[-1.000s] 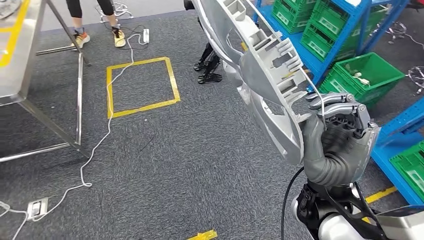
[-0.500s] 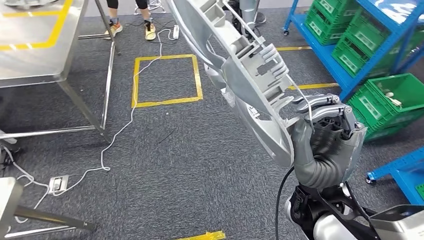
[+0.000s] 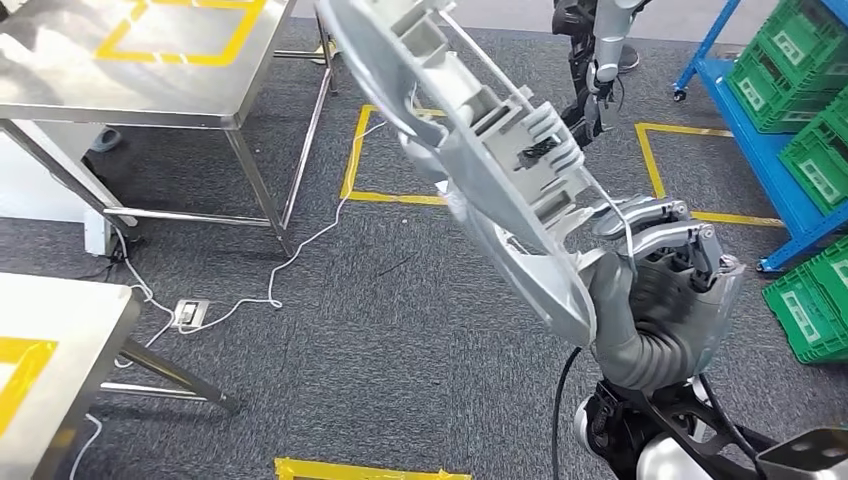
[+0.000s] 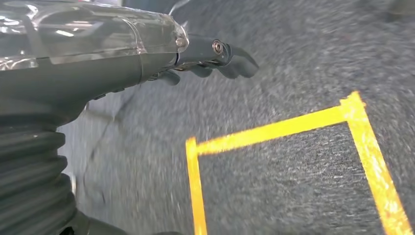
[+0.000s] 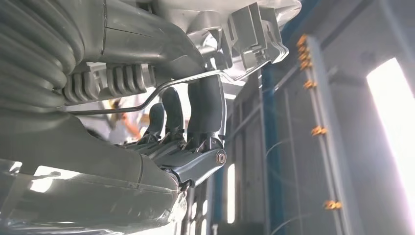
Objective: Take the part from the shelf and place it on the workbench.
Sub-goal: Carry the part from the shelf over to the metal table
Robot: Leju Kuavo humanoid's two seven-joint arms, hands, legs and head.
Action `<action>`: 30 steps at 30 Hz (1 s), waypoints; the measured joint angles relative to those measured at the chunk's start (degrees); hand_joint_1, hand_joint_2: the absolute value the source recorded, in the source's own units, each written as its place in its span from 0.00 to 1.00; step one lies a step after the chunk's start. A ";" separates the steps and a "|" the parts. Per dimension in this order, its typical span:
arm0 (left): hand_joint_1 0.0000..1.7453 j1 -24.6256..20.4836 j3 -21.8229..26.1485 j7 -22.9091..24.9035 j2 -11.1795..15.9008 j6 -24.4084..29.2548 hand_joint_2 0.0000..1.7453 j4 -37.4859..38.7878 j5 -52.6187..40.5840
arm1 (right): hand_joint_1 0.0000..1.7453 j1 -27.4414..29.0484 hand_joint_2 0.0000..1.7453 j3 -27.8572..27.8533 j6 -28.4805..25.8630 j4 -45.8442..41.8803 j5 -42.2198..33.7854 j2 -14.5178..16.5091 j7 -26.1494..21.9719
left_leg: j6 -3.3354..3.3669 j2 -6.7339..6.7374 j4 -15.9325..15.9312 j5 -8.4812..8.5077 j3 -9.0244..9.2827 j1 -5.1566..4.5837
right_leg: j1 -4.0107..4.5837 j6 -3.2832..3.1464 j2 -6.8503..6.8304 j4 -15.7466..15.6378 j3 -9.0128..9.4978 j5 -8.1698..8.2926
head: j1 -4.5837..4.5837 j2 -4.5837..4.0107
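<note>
The right robot hand grips the big grey part tight, tilted up high — clear of the floor. The left robot hand hangs curled, holding nothing. The bench waits ahead.

The head view looks from high on the robot, forward and down over grey carpet, with a steel workbench far left and blue shelving at the right; the right hand rises close in front. The right wrist view sits tight behind that same hand, facing up past its fingers toward the ceiling and its bright lights. The left wrist view hangs close behind the left hand, facing down at carpet and yellow floor tape, as the head view also shows.
</note>
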 joint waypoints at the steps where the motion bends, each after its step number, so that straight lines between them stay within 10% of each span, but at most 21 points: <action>1: 0.00 0.09 0.80 -1.41 0.08 0.12 1.00 0.00 2.06 | 1.00 -0.30 1.00 0.11 0.01 0.11 0.54 0.22 -0.23 | -0.29 1.85 1.19 -0.96 -0.62 -0.09 | -0.07 -0.02 -0.72 -0.59 0.24 0.32 | -0.28 0.00; 3: 0.00 0.02 2.32 -3.15 0.10 0.22 1.00 0.00 4.58 | 1.00 -0.55 1.00 0.19 -0.87 0.06 2.70 0.52 -0.22 | -0.94 5.33 6.63 -4.37 -3.21 0.02 | -0.11 -0.09 -2.34 -1.19 0.54 0.61 | -0.89 0.00; 6: 0.00 0.07 3.90 -2.11 -0.03 0.31 1.00 0.00 5.53 | 1.00 -0.27 1.00 0.03 -2.89 -1.03 4.83 0.55 1.22 | -2.06 5.64 13.87 -6.90 -6.50 1.02 | -0.26 0.13 -4.97 -1.15 0.55 0.43 | -1.37 0.00; 9: 0.00 0.34 4.81 -0.15 -0.10 0.25 1.00 0.02 5.26 | 1.00 0.41 1.00 -0.37 -4.12 -2.56 5.27 0.47 2.55 | -3.12 7.95 6.18 -2.68 -1.98 1.71 | -0.64 1.10 -7.01 -0.57 0.62 -0.20 | -1.70 0.00; 12: 0.00 0.32 5.27 0.62 -0.33 0.24 1.00 0.03 4.74 | 1.00 0.70 1.00 -0.89 -4.14 -4.02 5.63 0.34 3.05 | -2.08 11.15 0.42 -1.44 1.02 1.09 | -0.53 2.35 -8.31 0.35 0.63 -1.02 | -1.85 0.00; 16: 0.00 0.23 5.86 0.85 -0.29 0.39 1.00 0.13 4.30 | 1.00 0.96 1.00 -1.14 -3.60 -5.15 6.72 0.27 3.36 | 0.19 8.31 0.25 -1.41 1.04 0.78 | -1.03 3.26 -7.66 1.60 0.73 -2.77 | -1.27 0.00; 21: 0.00 -0.04 5.99 0.63 -0.41 0.37 1.00 0.20 3.53 | 1.00 1.34 1.00 -1.27 -3.06 -5.92 7.26 0.01 4.11 | 1.34 3.64 0.22 -1.13 1.19 0.18 | -0.80 2.75 -3.21 16.96 -6.53 -9.15 | 0.17 0.00; 26: 0.00 0.07 5.98 0.83 -0.86 0.19 1.00 0.25 2.47 | 1.00 0.97 1.00 -1.26 -2.20 -6.11 7.18 -0.34 5.22 | 1.48 -0.49 0.16 -0.75 1.25 -0.19 | 0.30 0.32 0.45 3.62 -1.74 -0.48 | 0.23 0.00; 30: 0.00 0.35 5.93 0.78 -1.27 0.09 1.00 0.26 2.13 | 1.00 0.37 1.00 -1.22 -1.84 -6.26 6.88 -0.46 5.61 | 0.50 -1.34 -0.18 -0.26 0.73 0.03 | 0.41 -0.16 -0.02 0.05 -0.20 0.33 | 0.48 0.00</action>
